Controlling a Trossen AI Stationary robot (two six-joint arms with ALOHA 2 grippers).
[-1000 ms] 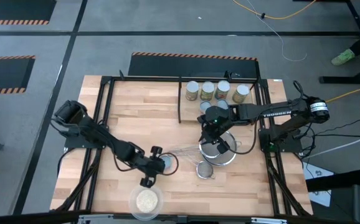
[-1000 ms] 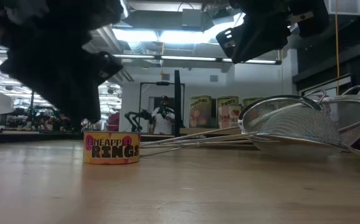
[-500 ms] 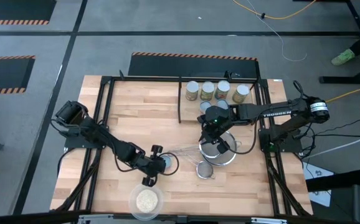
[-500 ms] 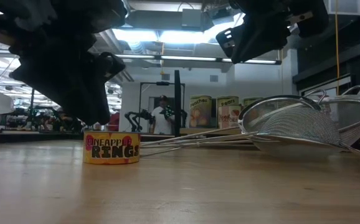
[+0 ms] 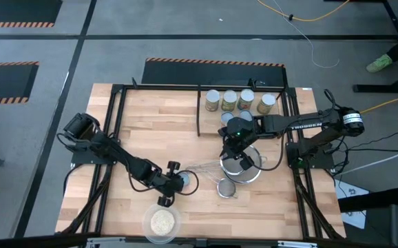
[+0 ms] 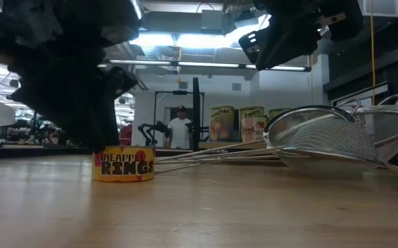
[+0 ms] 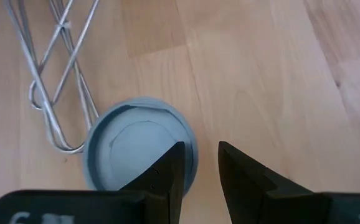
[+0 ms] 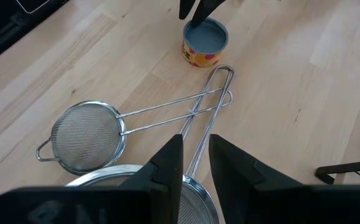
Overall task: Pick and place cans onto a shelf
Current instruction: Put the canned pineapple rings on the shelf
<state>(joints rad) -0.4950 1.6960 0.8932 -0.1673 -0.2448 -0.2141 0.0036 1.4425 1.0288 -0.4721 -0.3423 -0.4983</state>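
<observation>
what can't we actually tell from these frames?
- Pineapple rings can: low view, the dark left arm covers its top; whether the left tool touches it is unclear.
- Cans on the shelf: high view, the right arm hides some; the count is uncertain.
- Large strainer: right wrist view, cut off by the edge behind the right tool.
- Shelf can labels: low view, too small.

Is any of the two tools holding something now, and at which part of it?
Nothing is held. The left tool hangs over the short can, fingers nearly together, not around it. The right tool hangs above the strainers, gripping nothing.
</observation>
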